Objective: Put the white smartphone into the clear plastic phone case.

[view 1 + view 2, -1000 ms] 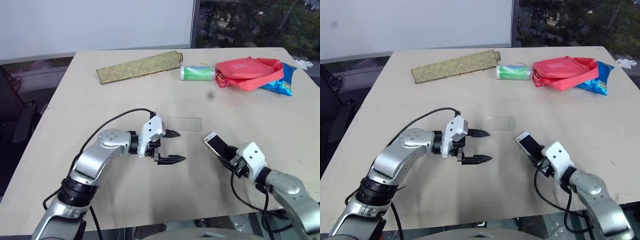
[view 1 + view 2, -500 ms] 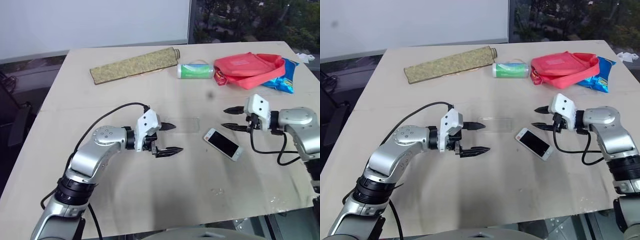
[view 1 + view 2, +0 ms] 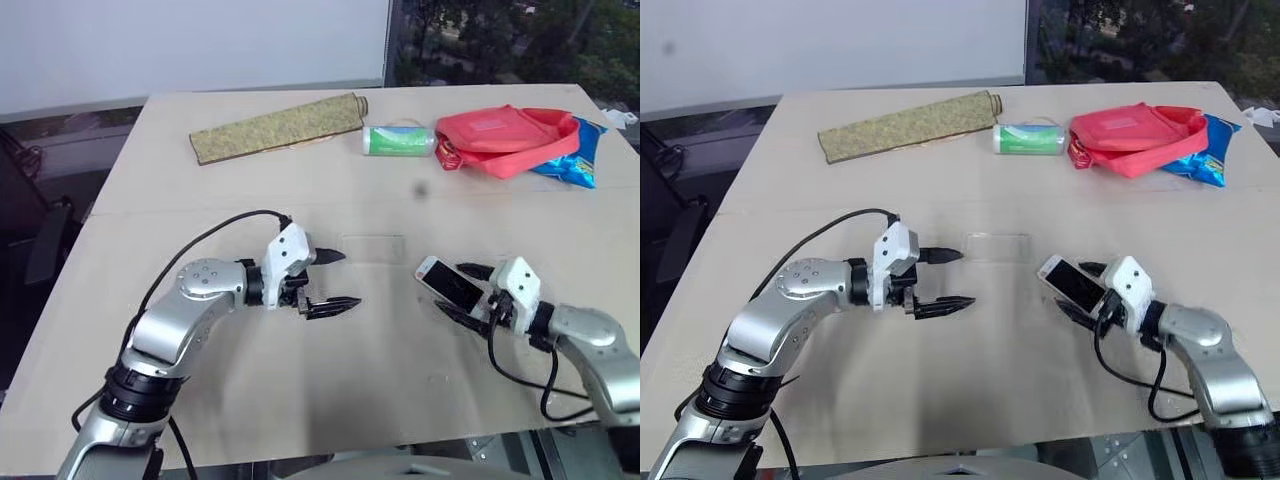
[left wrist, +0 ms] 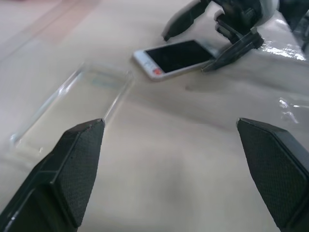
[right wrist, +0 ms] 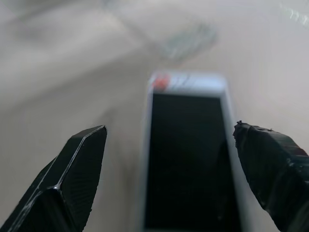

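The white smartphone [image 3: 447, 282] lies screen up on the tan table [image 3: 300, 380], right of centre. My right gripper [image 3: 450, 287] is open, one finger on each side of the phone's near end; in the right wrist view the dark screen [image 5: 190, 159] sits between the spread fingertips [image 5: 72, 179] without touching them. The clear plastic phone case [image 3: 372, 248] lies flat and empty just left of the phone, also visible as a faint shell [image 4: 72, 96]. My left gripper [image 3: 336, 280] hovers open beside the case's near left corner, holding nothing.
Along the table's far side lie a rolled olive mat [image 3: 278, 128], a green-labelled can [image 3: 398, 141], a red pouch [image 3: 505, 140] and a blue snack bag [image 3: 568, 165]. A black cable [image 3: 215, 240] loops over my left arm.
A second ago my right gripper held the phone. Half a second ago the phone lay on the table with the gripper open, off to its right. Now it straddles the phone.
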Tool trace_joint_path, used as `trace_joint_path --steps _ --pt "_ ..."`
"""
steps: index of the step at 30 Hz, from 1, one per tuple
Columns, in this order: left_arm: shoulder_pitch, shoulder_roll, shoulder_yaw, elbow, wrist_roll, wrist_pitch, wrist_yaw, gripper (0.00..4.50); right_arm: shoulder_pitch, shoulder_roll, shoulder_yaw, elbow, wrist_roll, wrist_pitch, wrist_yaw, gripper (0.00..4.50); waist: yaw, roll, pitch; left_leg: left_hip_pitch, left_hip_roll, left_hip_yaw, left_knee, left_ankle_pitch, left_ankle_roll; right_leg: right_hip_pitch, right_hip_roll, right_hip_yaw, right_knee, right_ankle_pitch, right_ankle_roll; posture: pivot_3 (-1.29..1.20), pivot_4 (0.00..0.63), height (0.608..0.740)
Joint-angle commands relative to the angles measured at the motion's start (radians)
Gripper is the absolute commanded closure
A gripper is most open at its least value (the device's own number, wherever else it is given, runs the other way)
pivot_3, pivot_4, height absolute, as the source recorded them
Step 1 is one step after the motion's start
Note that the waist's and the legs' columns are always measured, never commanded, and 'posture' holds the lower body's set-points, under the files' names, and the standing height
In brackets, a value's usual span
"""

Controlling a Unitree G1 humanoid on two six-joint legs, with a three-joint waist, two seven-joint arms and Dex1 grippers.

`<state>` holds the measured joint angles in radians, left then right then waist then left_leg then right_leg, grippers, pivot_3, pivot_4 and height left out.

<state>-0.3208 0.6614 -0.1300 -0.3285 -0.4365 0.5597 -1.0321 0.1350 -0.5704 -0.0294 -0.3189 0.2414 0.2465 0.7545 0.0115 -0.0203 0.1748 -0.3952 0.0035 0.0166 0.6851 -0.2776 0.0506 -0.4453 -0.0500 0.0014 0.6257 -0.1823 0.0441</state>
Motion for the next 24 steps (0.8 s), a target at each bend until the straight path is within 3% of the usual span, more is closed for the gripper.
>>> trace_joint_path --steps 1,11,18,23,24 --pt "-0.051 0.003 -0.017 0.015 -0.01 -0.022 -0.046 0.0 0.028 0.029 -0.015 -0.027 -0.047 -0.023 -0.088 0.08 -0.003 0.0 0.0 0.001 0.0 0.001 0.0 0.0 0.0 0.0 0.001 0.002 0.001 0.0 0.0 0.0 0.15 0.74" --pt "-0.11 -0.005 -0.043 0.057 0.0 -0.028 -0.089 0.0 -0.035 0.02 -0.043 0.046 0.011 0.103 -0.098 0.08 -0.003 -0.002 -0.002 0.004 0.001 0.003 0.001 0.002 -0.003 0.002 0.003 0.006 0.001 0.003 -0.001 0.0 0.15 0.74" --pt "-0.097 -0.011 -0.042 0.044 0.0 -0.023 -0.079 0.0 -0.095 -0.098 -0.006 0.102 0.046 0.234 0.014 0.08 0.002 -0.002 -0.002 0.004 0.001 0.003 0.001 0.002 -0.003 0.003 0.004 0.007 0.001 0.003 -0.001 0.0 0.15 0.74" --pt "-0.081 -0.012 -0.038 0.027 -0.002 -0.019 -0.063 0.0 -0.033 -0.198 0.064 0.092 0.001 0.16 0.114 0.08 0.005 -0.005 -0.004 0.008 0.0 0.001 0.0 0.002 -0.002 0.008 0.004 0.007 -0.001 0.003 0.0 0.0 0.15 0.74" --pt "-0.079 -0.013 -0.038 0.025 -0.002 -0.02 -0.061 0.0 -0.028 -0.2 0.066 0.097 0.0 0.154 0.113 0.31 0.005 -0.005 -0.004 0.008 0.0 0.001 0.0 0.001 -0.002 0.008 0.004 0.006 -0.001 0.003 -0.001 0.0 0.15 0.74"
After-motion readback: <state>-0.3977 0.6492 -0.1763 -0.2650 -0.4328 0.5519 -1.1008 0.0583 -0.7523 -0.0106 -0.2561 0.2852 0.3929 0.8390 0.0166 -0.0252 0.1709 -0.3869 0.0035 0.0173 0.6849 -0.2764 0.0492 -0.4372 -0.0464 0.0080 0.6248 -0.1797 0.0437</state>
